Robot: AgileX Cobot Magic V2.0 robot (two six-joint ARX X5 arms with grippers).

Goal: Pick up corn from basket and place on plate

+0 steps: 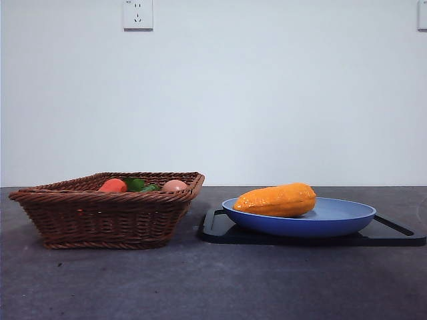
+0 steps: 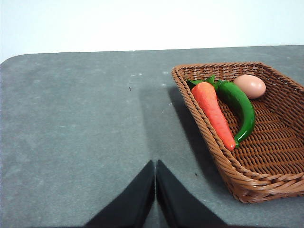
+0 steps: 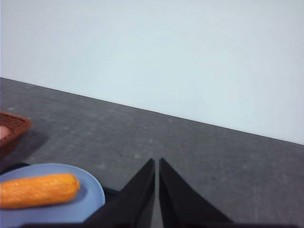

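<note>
The orange-yellow corn (image 1: 277, 200) lies on its side on the light-blue plate (image 1: 340, 220), towards the plate's left half; it also shows as the corn (image 3: 38, 190) on the plate (image 3: 90, 199) in the right wrist view. The brown wicker basket (image 1: 100, 217) stands left of the plate. My left gripper (image 2: 156, 164) is shut over bare table beside the basket (image 2: 209, 142). My right gripper (image 3: 156, 161) is shut and holds nothing. Neither arm appears in the front view.
Inside the basket lie a red carrot (image 2: 213, 111), a green pepper (image 2: 240, 107) and a peach-coloured egg (image 2: 250, 85). A flat black tray (image 1: 393, 233) sits under the plate. A grey table (image 1: 200, 287) spreads in front, with a white wall behind.
</note>
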